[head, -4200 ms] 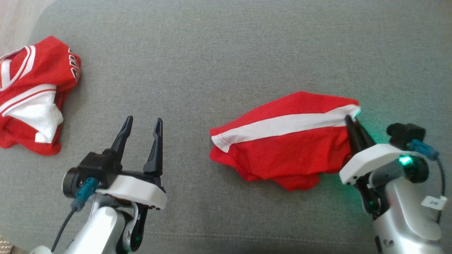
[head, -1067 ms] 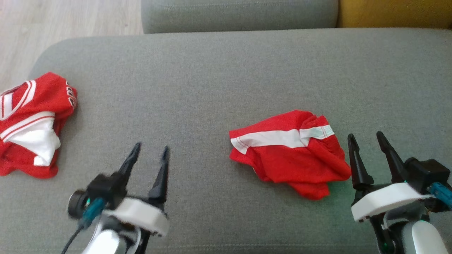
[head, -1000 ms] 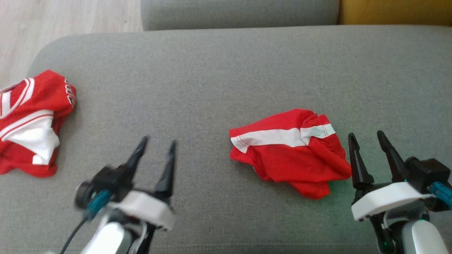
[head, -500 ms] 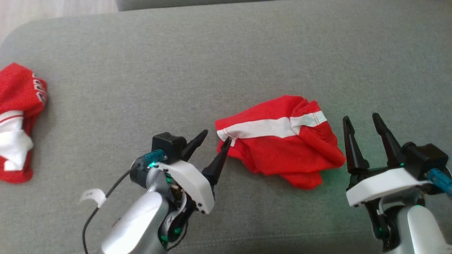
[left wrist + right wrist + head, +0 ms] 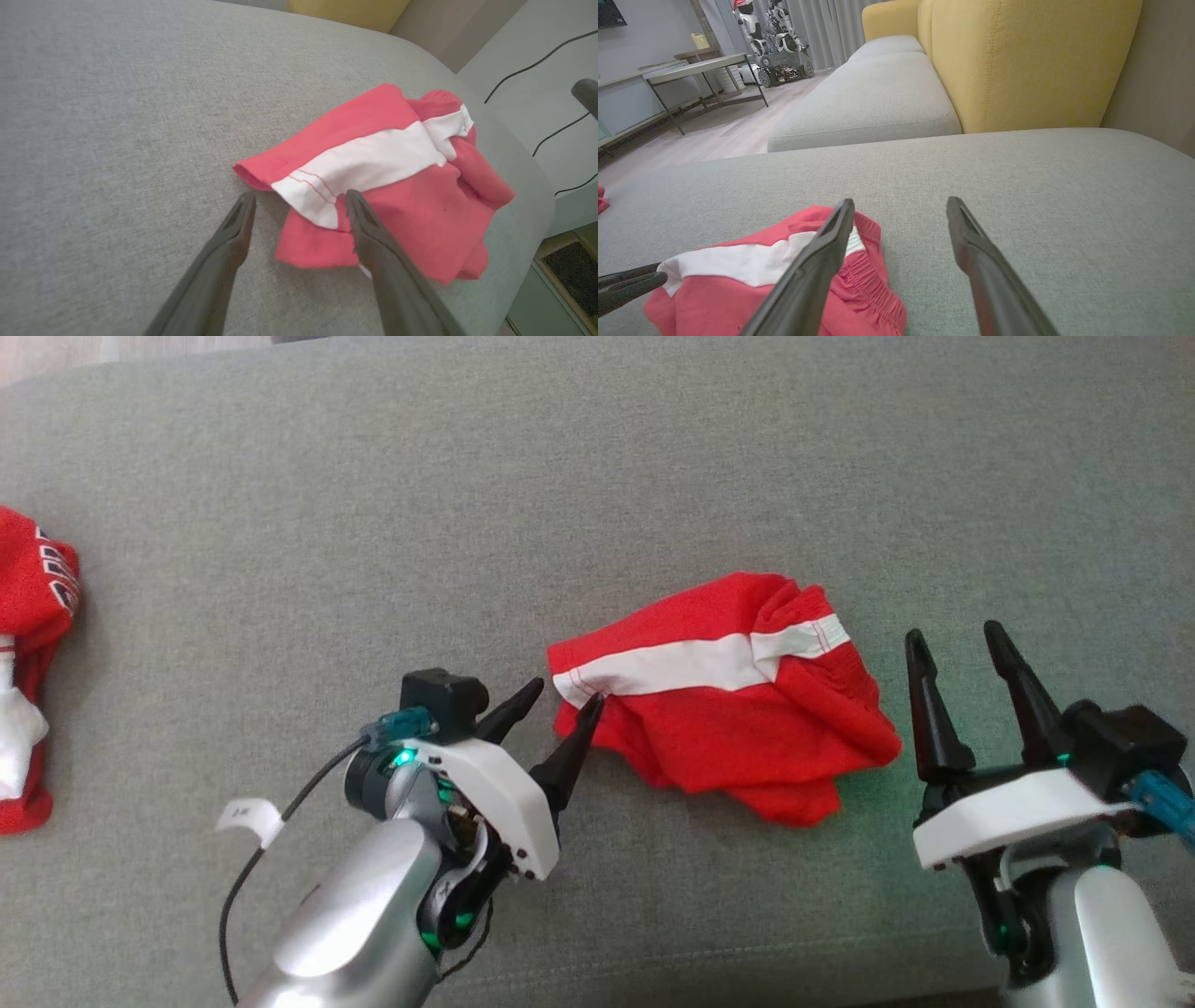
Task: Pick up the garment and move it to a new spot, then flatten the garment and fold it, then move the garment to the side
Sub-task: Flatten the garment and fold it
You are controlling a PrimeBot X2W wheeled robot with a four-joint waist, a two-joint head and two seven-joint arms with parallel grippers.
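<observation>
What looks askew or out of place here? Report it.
The red shorts lie crumpled on the grey cushion, their white stripe kinked and one end bunched up. A red-and-white jersey sits heaped at the cushion's left edge.

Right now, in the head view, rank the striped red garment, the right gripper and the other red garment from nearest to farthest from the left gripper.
1. striped red garment: its left corner sits at the fingertips of the left gripper.
2. right gripper: beyond that garment, on the right.
3. other red garment: at the view's far left edge.
</observation>
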